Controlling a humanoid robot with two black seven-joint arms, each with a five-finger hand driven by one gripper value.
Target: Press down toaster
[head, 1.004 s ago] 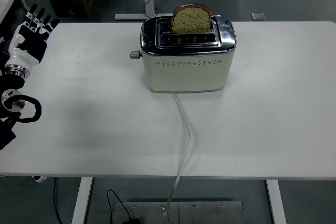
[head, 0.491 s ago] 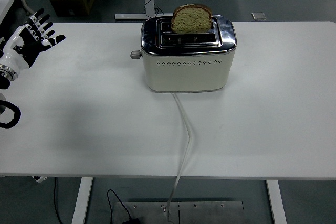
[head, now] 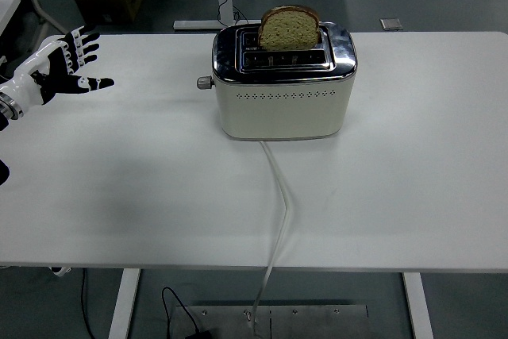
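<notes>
At the desk's (head: pixel 119 196) left edge, toward the far corner, the left hand (head: pixel 65 69) hovers above the surface with its palm turned inward and all five fingers (head: pixel 86 40) spread loose, grasping nothing; that released, splayed pose looks like a readiness to reach across, with the thumb pointing toward the work. A wide stretch of bare white top lies between it and the toaster (head: pixel 282 85), so the two are well apart. The toaster stands near the far edge, about midway along the desk, its long cream face turned toward the robot. Its small round lever knob (head: pixel 205 82) juts from the left end wall, which is probably why the left arm is the one working: the control faces that side. A slice of bread (head: pixel 289 28) stands upright and high in the rear slot, a sign that the carriage is not yet pressed down; the front slot looks empty. A white cord (head: pixel 279 196) runs from the toaster's front base straight toward the near edge and drops over it. The right hand is not in view.
</notes>
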